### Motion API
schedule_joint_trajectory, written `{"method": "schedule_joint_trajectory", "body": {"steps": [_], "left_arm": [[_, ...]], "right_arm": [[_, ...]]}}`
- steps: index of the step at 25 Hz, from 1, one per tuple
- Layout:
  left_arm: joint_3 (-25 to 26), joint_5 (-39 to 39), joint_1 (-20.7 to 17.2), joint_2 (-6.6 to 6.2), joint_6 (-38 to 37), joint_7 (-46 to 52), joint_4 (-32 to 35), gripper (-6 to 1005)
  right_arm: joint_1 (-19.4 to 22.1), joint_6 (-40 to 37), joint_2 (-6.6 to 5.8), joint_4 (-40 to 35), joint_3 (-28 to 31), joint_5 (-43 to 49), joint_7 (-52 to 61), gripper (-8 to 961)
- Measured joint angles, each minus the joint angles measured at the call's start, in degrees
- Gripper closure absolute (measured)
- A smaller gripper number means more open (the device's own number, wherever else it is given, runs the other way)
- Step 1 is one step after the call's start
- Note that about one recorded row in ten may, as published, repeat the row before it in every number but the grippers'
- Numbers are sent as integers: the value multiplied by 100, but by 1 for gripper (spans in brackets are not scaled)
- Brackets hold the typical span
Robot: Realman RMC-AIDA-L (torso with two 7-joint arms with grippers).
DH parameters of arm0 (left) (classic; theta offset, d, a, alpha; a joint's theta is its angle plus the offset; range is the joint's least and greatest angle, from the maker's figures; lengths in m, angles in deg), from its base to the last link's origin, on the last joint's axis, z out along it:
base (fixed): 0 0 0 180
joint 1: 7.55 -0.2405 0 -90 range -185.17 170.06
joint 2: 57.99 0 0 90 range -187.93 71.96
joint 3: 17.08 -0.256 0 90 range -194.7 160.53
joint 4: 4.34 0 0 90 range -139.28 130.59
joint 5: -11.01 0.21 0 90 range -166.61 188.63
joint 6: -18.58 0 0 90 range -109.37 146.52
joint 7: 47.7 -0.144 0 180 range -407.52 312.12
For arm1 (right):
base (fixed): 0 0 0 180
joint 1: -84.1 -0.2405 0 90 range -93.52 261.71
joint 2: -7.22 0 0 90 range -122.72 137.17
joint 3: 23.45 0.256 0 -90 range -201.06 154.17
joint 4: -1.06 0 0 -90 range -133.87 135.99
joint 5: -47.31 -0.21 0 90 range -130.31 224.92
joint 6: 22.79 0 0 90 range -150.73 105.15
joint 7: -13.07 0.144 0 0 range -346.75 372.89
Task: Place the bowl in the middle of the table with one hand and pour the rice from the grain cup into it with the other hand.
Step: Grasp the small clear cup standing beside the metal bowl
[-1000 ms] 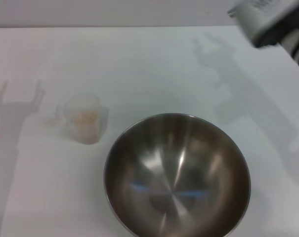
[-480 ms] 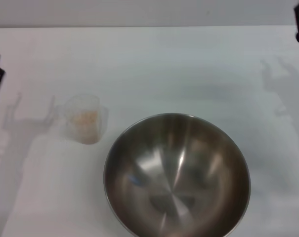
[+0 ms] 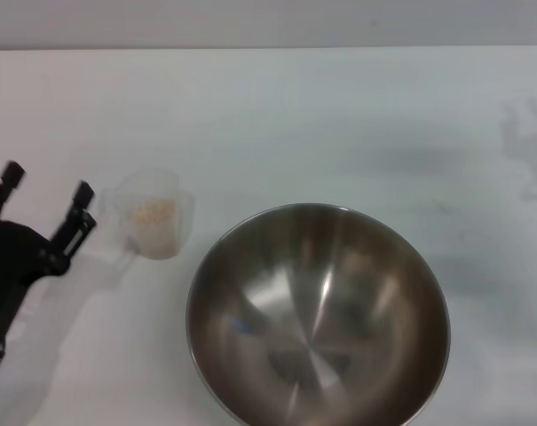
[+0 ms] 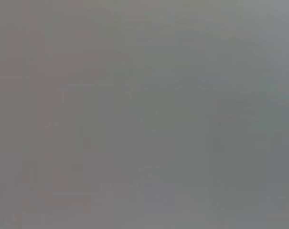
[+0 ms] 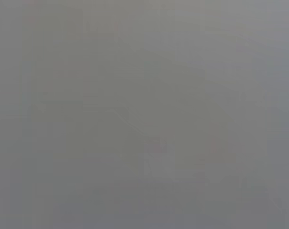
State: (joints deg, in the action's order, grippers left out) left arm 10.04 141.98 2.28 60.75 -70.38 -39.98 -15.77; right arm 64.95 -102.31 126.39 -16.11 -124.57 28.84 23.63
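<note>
Right now the black left gripper (image 3: 46, 188) is seen low at the robot's left side, with its two jaws spread wide and nothing held between them. Just past the jaw tips, on the side toward the big bowl, the small clear plastic grain cup (image 3: 153, 213) is stood upright on the plain white table (image 3: 321, 115). A small heap of pale rice (image 3: 152, 211) is kept inside the cup. The jaws are likely held wide so the cup can be fitted between them. The large round shiny steel bowl (image 3: 317, 315) is set near the middle, just beside the cup, ready to be filled. The right gripper is not seen. Nothing is shown by either wrist view.
</note>
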Motion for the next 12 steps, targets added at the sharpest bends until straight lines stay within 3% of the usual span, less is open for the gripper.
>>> {"method": "schedule_joint_trajectory", "body": {"steps": [12], "left_arm": [[-126, -2, 99, 9, 987, -8, -45, 216]], "right_arm": [[-9, -58, -16, 24, 145, 0, 10, 595]]}}
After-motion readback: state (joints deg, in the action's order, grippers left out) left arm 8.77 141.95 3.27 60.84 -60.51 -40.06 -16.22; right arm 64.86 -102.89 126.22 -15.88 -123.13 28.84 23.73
